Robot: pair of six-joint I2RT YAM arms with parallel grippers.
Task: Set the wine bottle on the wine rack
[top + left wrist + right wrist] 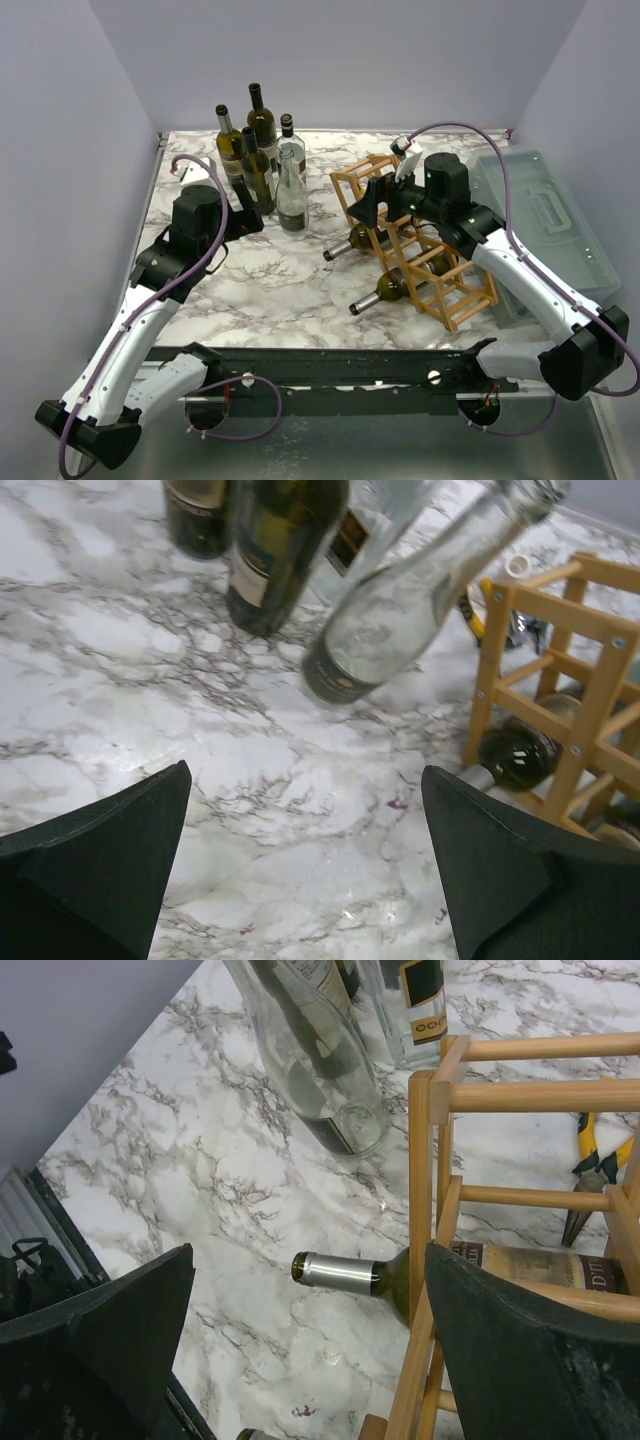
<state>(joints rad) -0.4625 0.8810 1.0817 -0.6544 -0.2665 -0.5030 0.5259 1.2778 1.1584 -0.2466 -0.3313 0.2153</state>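
Ahead of left gripper (305, 772): upright clear glass bottle (400, 600) | I judge it rigid, slick, breakable; grasp mid-body | both jaws apart, empty | right gripper (310, 1252) at wine rack (422, 1160)
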